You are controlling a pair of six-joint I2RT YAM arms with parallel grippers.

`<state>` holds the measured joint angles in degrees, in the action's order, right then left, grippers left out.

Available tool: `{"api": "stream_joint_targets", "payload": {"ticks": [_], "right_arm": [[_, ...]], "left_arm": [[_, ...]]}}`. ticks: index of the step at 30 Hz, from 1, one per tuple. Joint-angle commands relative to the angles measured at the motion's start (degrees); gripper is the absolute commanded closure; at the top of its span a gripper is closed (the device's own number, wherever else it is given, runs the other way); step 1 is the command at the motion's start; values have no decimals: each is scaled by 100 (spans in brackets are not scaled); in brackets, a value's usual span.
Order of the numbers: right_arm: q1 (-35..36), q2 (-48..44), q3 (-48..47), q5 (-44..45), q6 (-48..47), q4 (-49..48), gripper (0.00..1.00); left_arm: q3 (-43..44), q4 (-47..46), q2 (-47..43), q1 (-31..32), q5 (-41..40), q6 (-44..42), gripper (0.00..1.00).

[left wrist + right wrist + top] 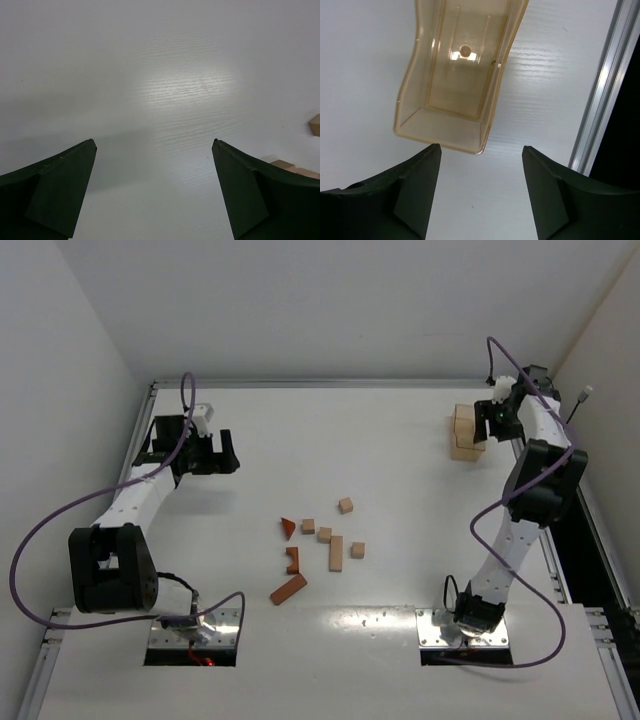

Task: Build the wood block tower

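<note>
The wood blocks lie loose and flat on the white table's middle: a reddish-brown triangle, a notched piece and a bar, plus a tan bar and small tan cubes. No stacked tower shows in any view. My left gripper is open and empty at the far left, well away from the blocks; in the left wrist view it hangs over bare table. My right gripper is open and empty at the far right, just beside the tan tray.
In the right wrist view the translucent tan tray is empty and lies just beyond my open fingers. A metal rail runs along the table's right edge. Two tan blocks peek in at the left wrist view's right edge.
</note>
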<state>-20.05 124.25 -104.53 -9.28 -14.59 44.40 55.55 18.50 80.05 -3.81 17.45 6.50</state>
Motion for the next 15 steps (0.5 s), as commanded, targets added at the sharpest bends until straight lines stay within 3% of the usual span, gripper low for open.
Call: {"api": "stream_joint_targets", "payload": {"ticks": [1,7,12,15], "right_arm": [[37,-795,450,-346,185,-704,37],[203,-1902,1618,-1091,45,-960,37],[1239,-3342,2814,-1225,-877,-444,35],[1977,-3792,3315,-1340,-1195,-309,20]], "left_arm": [[-35,-172,-112,30,223,-9,0],[-88,-119,-375,152,504,-271,0],[-211,-40,-736,872,294,-755,0],[-203,223,-737,1557,92,-1124,0]]}}
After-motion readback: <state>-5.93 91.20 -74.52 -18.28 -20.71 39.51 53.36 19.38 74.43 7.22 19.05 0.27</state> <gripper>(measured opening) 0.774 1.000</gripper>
